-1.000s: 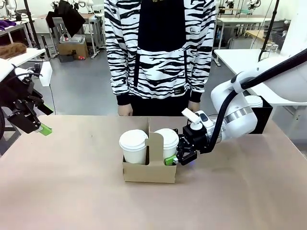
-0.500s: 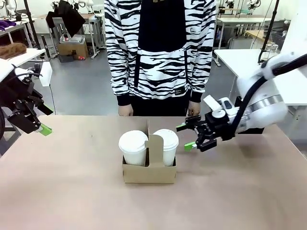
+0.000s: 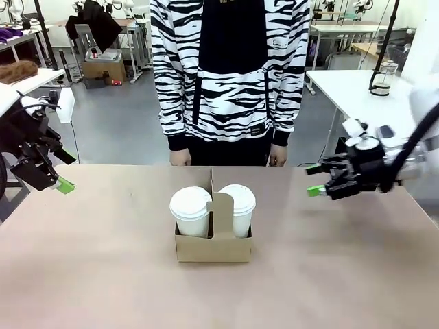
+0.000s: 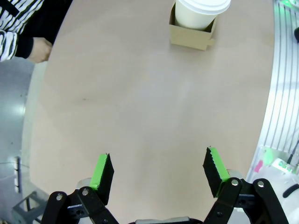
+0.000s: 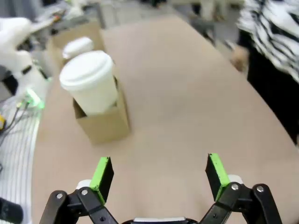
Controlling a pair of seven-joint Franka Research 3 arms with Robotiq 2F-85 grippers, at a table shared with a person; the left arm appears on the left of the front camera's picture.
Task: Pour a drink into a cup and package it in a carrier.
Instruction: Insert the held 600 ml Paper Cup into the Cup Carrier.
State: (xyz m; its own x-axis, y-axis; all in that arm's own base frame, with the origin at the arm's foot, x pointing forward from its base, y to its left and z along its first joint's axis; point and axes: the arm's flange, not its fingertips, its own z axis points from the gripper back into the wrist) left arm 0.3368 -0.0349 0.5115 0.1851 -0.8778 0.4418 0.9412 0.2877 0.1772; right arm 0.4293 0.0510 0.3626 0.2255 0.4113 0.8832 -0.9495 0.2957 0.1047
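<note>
The brown cardboard carrier [image 3: 212, 245] stands mid-table with its tall centre handle up. Two white lidded cups sit in its holes, the left cup [image 3: 191, 210] and the right cup [image 3: 238, 207]. My right gripper [image 3: 316, 180] hangs open and empty above the table, well to the right of the carrier. Its wrist view looks back at the carrier [image 5: 105, 124] and the near cup [image 5: 91, 81] beyond the open gripper [image 5: 159, 175]. My left gripper [image 3: 62, 184] stays at the far left edge, open and empty [image 4: 159, 175], with the carrier [image 4: 191, 36] far ahead. A clear glass vessel [image 3: 382, 77] stands on the white side table; I cannot tell its contents.
A person in a striped top [image 3: 230, 75] stands at the far edge, hands [image 3: 180, 157] resting at the table rim. The white side table [image 3: 343, 86] is at the back right. Bare tabletop [image 3: 103, 260] surrounds the carrier.
My right gripper drew back from the right cup in the carrier, to the right and up. The left arm has not moved.
</note>
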